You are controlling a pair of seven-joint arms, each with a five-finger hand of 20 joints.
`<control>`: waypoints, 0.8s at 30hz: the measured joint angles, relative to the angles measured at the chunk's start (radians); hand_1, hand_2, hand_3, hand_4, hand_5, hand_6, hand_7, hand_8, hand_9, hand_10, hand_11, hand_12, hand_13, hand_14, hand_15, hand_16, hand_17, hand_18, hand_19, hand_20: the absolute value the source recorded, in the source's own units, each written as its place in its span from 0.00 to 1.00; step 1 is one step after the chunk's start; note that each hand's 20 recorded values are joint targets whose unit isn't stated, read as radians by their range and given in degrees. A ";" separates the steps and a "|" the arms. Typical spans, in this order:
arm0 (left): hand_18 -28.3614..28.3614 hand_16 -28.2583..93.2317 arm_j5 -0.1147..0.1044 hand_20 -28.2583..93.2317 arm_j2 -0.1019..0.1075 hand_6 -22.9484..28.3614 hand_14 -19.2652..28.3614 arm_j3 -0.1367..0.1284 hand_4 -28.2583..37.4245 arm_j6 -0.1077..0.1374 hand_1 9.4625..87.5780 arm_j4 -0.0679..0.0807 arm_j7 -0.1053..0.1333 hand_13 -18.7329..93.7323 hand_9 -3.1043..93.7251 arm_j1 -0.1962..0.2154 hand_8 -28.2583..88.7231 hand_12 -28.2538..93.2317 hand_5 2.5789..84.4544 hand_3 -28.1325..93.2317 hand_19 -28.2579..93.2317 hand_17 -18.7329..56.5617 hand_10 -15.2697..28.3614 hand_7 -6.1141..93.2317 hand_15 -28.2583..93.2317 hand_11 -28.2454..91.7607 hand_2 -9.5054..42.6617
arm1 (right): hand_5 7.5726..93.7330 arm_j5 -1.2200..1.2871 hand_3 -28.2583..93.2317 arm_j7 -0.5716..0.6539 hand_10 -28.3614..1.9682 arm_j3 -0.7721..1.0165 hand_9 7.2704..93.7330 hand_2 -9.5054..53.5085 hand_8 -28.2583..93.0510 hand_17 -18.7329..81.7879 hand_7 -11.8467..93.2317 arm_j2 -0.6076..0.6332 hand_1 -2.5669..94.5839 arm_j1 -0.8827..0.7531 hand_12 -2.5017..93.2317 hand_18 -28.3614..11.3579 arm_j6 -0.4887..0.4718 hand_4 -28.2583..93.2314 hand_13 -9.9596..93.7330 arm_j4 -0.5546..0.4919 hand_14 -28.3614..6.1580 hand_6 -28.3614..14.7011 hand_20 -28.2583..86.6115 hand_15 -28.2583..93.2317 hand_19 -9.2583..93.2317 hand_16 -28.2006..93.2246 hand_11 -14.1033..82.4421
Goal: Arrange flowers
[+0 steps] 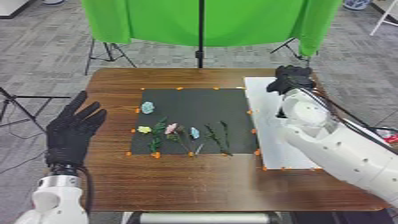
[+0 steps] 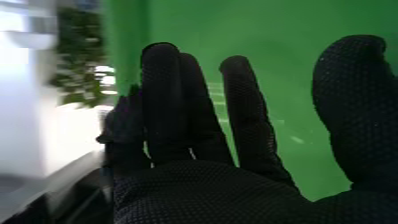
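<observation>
In the head view, a black mat (image 1: 191, 102) lies on the table with flowers and stems on it: a light blue bloom (image 1: 147, 107), a yellow flower (image 1: 144, 129), a pink flower (image 1: 171, 128), a second pale blue flower (image 1: 195, 133) and green stems (image 1: 225, 137). My right hand (image 1: 291, 79) is over the far end of the white sheet, right of the mat. In the right wrist view, the right hand (image 2: 209, 192) has straight, spread fingers and holds nothing. At the table's left edge, my left hand (image 1: 69, 132) is open, apart from the flowers.
The white sheet (image 1: 277, 145) lies beside the mat on the brown table (image 1: 178, 185). Orange markers (image 1: 156, 155) line the mat and sheet edges. Behind the table stand a green cloth (image 1: 160, 25) and a black stand pole (image 1: 201, 47).
</observation>
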 measured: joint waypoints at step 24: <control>0.96 0.16 -0.016 0.33 0.030 0.59 0.96 0.054 0.05 -0.006 0.20 0.032 0.019 0.39 0.39 -0.069 0.16 0.32 0.41 0.87 0.70 0.13 0.81 0.18 0.68 0.45 0.37 | 0.83 0.013 0.80 0.056 0.72 0.107 0.93 0.00 0.21 0.50 0.34 -0.028 0.61 -0.078 0.33 0.21 -0.228 0.00 0.83 0.130 0.78 0.73 0.66 0.68 0.99 0.44 0.26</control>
